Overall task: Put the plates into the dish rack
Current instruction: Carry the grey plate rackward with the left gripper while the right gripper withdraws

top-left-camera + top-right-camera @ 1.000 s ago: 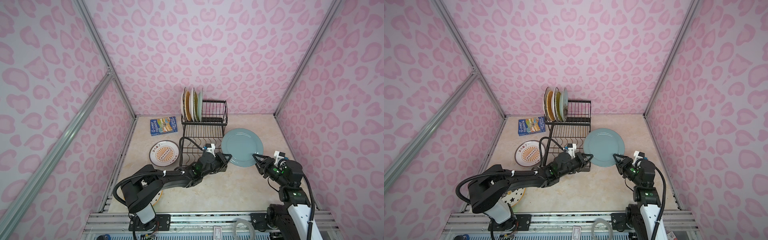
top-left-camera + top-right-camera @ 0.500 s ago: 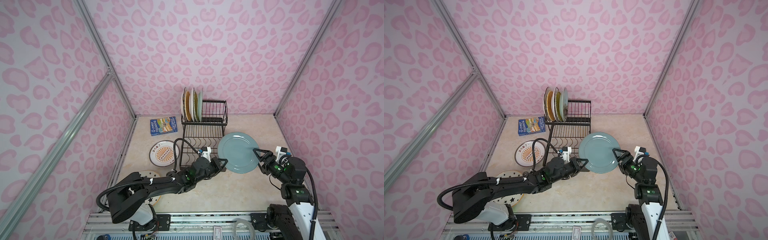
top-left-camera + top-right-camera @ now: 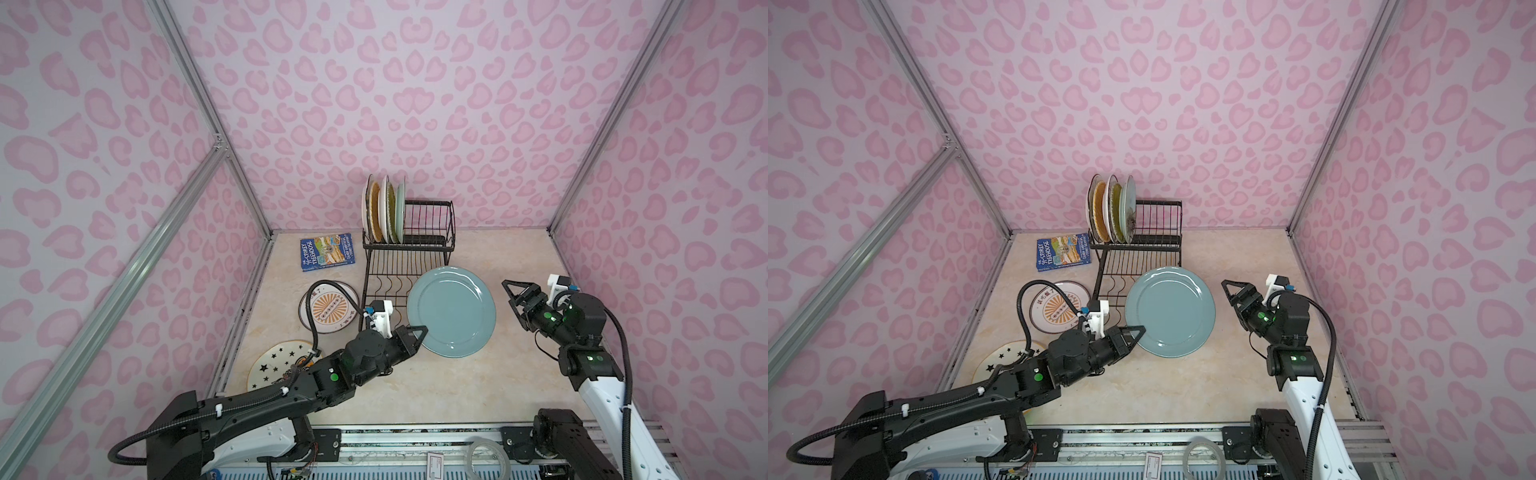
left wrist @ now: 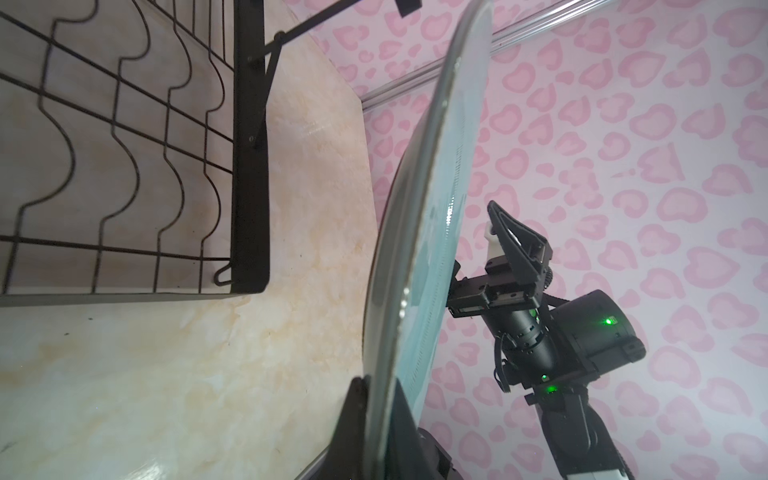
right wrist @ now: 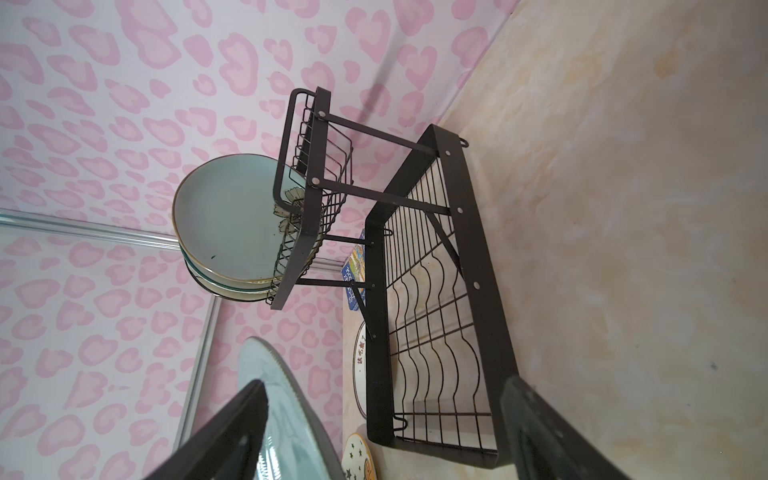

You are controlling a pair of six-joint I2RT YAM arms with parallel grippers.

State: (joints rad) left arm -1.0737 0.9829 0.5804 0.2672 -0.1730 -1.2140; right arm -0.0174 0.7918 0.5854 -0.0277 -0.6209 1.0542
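Pinching the grey-blue plate [image 3: 453,311] at its near-left rim with the left gripper [image 3: 417,332] clamped tight, holding it raised and tilted just in front of the dish rack [image 3: 451,224]. Hanging the right gripper [image 3: 517,291] wide open near the opposite rim, not touching. Likely aiming next at the rack's lower front tier, below the standing plates [image 3: 384,212].

Star plate [image 3: 274,359] half buried under the left arm [image 3: 266,405] — grey-blue plate [image 3: 451,311] masks the dish rack [image 3: 409,248] at its near right corner, racked plates [image 3: 384,210] show edges only.
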